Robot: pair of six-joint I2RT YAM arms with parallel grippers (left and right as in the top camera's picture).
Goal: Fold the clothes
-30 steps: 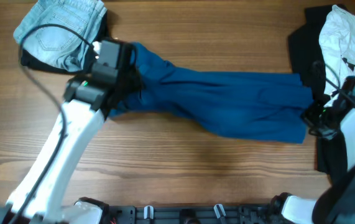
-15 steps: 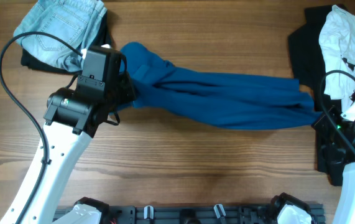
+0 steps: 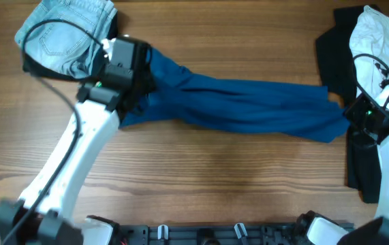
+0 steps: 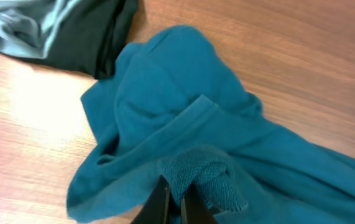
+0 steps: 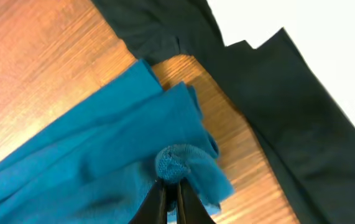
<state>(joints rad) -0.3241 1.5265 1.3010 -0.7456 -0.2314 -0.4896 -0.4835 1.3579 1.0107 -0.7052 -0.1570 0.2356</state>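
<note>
Wooden table (image 3: 201,177), blue shirt (image 3: 249,112) between left pincer (image 4: 174,194) and right pincer (image 5: 172,188), both pinching it.

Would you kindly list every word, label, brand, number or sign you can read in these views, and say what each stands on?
No text here can be read.
white tee: black print, too blurred and partly hidden to read.
pale-blue denim: no legible label or tag.
blue shirt: no lettering visible in any view.
</note>
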